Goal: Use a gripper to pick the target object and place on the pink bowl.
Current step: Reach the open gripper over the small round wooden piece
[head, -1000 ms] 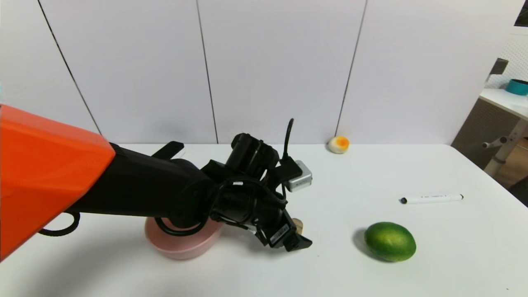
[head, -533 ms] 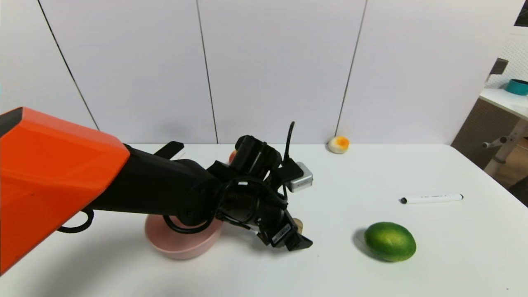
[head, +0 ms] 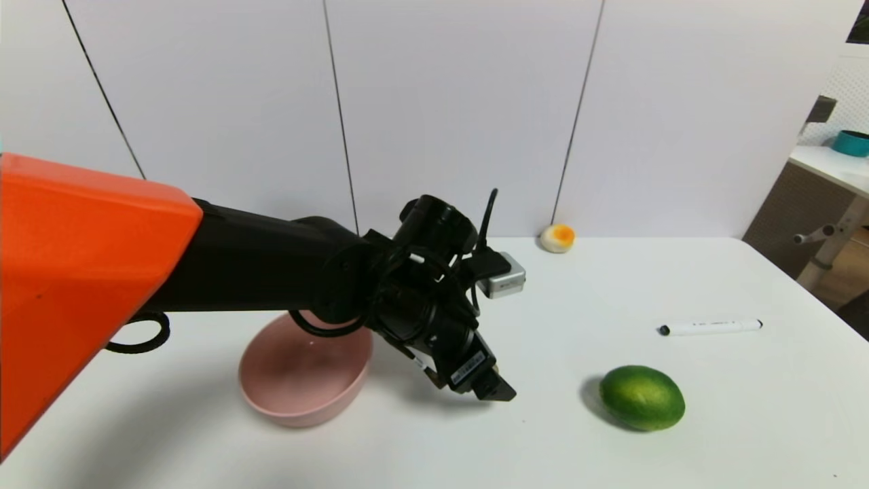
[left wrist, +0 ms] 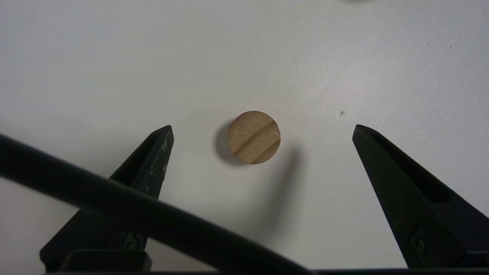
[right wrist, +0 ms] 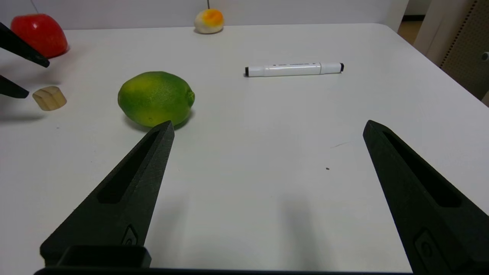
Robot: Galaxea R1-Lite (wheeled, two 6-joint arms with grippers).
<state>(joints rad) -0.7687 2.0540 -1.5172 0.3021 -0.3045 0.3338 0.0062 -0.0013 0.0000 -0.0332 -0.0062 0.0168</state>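
- The landmark is the green lime (head: 641,398), lying on its side on the white table (head: 584,455).
- The small tan wooden disc (left wrist: 254,137), the target object, lies on the table to the left of the lime, near it; darker bands of grain cross its upper face.
- The left gripper (left wrist: 263,126) is over the table to the left of the lime, its two pointed fingers spread wide with the disc between them in the left wrist view. Neither finger touches the disc, and nothing is held.
- The pink bowl (head: 305,370) sits upright on the table, well to the left of the lime, farther from it than the disc is. Part of its rim is hidden under the left arm (head: 271,261); the visible inside holds nothing.
- The right gripper (right wrist: 269,122) is over the table on the robot's side of the lime, its fingers wide apart with nothing between them.
- A white marker pen (head: 711,328) with black ends lies beyond the lime and to its right.
- The white-and-orange egg-like lump (head: 558,238) rests well beyond the lime, a little to its left, near the pale panel wall (head: 455,115).
- A red apple (right wrist: 39,35), seen in the right wrist view, is on the same side of the lime as the disc, apart from both.
- A teal round container (head: 851,143) stands on another surface, far beyond the lime to the right.
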